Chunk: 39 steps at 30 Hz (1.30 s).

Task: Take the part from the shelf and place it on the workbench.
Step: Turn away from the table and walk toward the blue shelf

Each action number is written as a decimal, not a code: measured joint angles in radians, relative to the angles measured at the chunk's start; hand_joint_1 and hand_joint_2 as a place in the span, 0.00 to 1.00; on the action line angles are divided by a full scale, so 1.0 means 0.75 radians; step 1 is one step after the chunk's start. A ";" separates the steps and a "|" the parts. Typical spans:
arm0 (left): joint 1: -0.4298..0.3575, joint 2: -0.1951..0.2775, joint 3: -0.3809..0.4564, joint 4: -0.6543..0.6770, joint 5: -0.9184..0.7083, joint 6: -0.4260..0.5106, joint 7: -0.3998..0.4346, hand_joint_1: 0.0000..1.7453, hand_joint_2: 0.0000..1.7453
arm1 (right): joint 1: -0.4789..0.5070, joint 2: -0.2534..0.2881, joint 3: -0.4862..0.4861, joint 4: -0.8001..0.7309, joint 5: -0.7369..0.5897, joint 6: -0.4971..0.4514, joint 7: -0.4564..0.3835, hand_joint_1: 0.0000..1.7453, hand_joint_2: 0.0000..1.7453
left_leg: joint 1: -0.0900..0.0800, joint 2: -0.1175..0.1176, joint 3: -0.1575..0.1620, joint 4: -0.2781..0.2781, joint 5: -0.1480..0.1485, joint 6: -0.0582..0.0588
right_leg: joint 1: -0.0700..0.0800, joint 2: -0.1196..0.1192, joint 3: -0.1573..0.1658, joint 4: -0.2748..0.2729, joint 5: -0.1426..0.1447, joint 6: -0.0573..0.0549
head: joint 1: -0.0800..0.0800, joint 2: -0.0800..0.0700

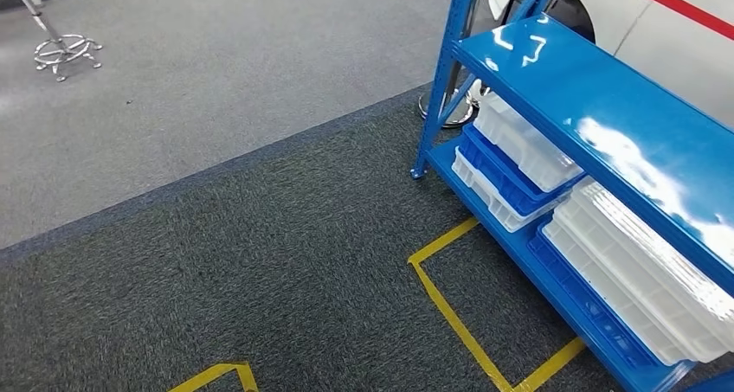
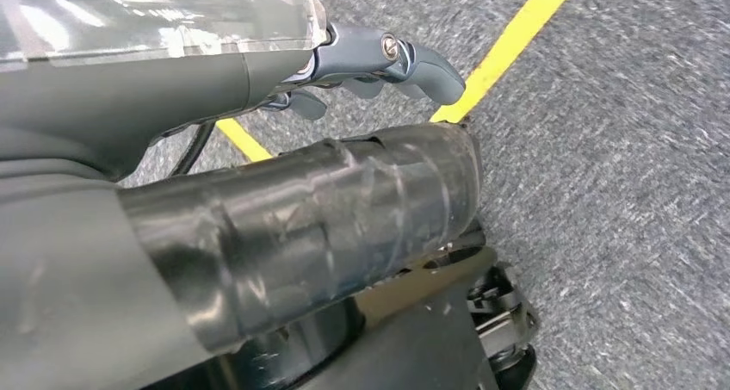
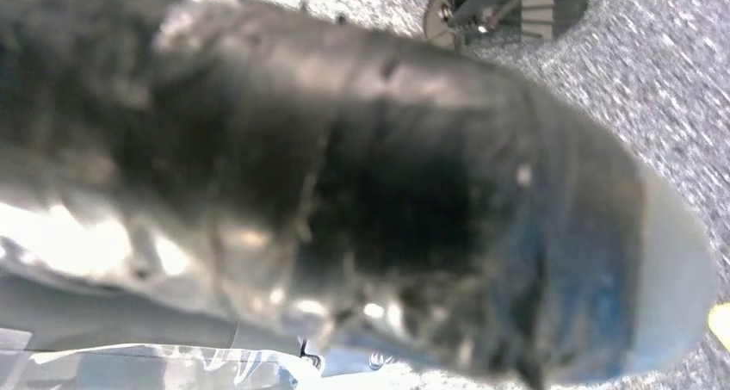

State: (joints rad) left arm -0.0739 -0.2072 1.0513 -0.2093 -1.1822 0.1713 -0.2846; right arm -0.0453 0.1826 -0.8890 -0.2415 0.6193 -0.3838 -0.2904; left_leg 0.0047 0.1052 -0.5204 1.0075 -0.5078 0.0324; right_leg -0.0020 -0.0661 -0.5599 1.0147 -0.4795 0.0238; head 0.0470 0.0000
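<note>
The blue metal shelf stands at the right in the head view, its top board bare and shiny. On its lower board lie stacked white trays and blue trays; no loose part shows in them. My left hand hangs over the carpet, its taped thumb and dark fingers apart, holding nothing. My right hand is a blurred, taped thumb very close to the camera, and its fingers are hidden behind it.
Yellow tape marks a box on the dark carpet in front of the shelf, and a yellow tape line runs under my left hand. A chrome stool base stands far left. A white body with a red stripe lies behind the shelf.
</note>
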 joint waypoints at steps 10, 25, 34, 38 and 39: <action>0.005 0.002 0.000 0.000 0.000 -0.025 -0.018 0.00 0.00 | 0.003 0.000 0.007 0.000 0.034 -0.005 0.024 0.00 0.00 | 0.010 -0.128 -0.152 0.346 -0.147 -0.039 | -0.012 0.117 0.003 -0.012 0.014 -0.047 | -0.002 0.000; 0.005 0.007 0.001 0.000 -0.005 -0.029 -0.029 0.00 0.00 | 0.006 0.001 0.024 0.001 0.056 -0.006 0.029 0.00 0.00 | 0.008 -0.119 -0.023 0.009 0.017 0.029 | -0.016 0.101 -0.169 0.354 -0.142 0.024 | 0.001 0.000; 0.000 0.008 0.001 0.000 -0.010 -0.049 -0.037 0.00 0.00 | 0.006 0.001 0.025 0.002 0.061 -0.006 0.031 0.00 0.00 | 0.000 -0.115 0.003 0.027 -0.028 -0.025 | -0.008 0.088 0.021 -0.008 -0.012 -0.034 | 0.000 0.000; 0.002 0.009 0.001 0.000 -0.012 -0.049 -0.038 0.00 0.00 | 0.006 0.002 0.025 0.002 0.064 -0.006 0.032 0.00 0.00 | 0.005 -0.126 -0.162 0.334 -0.156 -0.038 | -0.009 0.092 0.047 -0.017 -0.025 -0.058 | -0.003 0.000; 0.003 0.009 0.001 0.000 -0.013 -0.049 -0.038 0.00 0.00 | 0.007 0.002 0.025 0.002 0.064 -0.006 0.032 0.00 0.00 | 0.006 -0.126 -0.202 0.390 -0.159 -0.039 | -0.007 0.095 0.054 -0.017 -0.032 -0.060 | -0.003 0.000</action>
State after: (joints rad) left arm -0.0714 -0.2007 1.0517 -0.2091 -1.1916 0.1346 -0.3132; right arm -0.0404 0.1839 -0.8701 -0.2399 0.6674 -0.3880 -0.2667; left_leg 0.0091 0.0105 -0.6718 1.2998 -0.6274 0.0034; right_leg -0.0072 0.0052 -0.5195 1.0017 -0.5033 -0.0209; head 0.0446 0.0000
